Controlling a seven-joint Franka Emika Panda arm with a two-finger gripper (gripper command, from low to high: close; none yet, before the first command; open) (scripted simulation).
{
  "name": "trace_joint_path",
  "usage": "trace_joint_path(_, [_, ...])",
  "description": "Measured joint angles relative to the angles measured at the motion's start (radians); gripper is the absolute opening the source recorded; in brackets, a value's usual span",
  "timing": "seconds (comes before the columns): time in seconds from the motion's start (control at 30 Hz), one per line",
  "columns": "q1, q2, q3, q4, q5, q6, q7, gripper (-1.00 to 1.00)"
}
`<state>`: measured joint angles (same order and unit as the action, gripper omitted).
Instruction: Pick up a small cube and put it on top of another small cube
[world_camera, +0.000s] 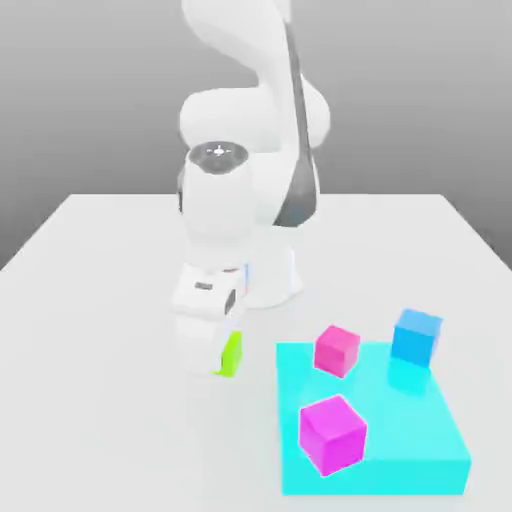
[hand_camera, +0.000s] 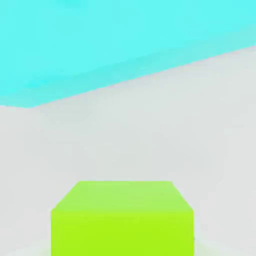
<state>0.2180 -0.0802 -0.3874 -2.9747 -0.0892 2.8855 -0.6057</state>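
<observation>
I am holding the small lime-green cube (world_camera: 231, 354) in the partly closed hand (world_camera: 222, 368), low over the tabletop (world_camera: 90, 300) beside the cyan platform (world_camera: 420, 450). Carrying it this low, I am risking clipping the platform edge or knocking 1 pink cube (world_camera: 333, 432).

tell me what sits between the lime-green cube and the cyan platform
Nothing: in the exterior view a bare strip of white table separates the lime-green cube from the cyan platform. The hand view shows the same bare stretch.
</observation>
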Motion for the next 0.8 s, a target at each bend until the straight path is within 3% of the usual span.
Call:
trace_joint_path(0.13, [0.128, -0.071, 0.067, 0.047, 0.055, -0.122, -0.102, -1.00])
trace_joint_path(0.47, [0.484, -0.268, 0.310, 0.163, 0.079, -0.428, -0.305, -1.00])
trace_joint_path(0.67, [0.515, -0.108, 0.341, 0.138, 0.071, -0.239, -0.319, -1.00])
trace_joint_path(0.7, [0.516, -0.090, 0.341, 0.135, 0.072, -0.218, -0.320, 1.00])
trace_joint_path(0.8, [0.516, -0.090, 0.341, 0.135, 0.072, -0.218, -0.320, 1.00])
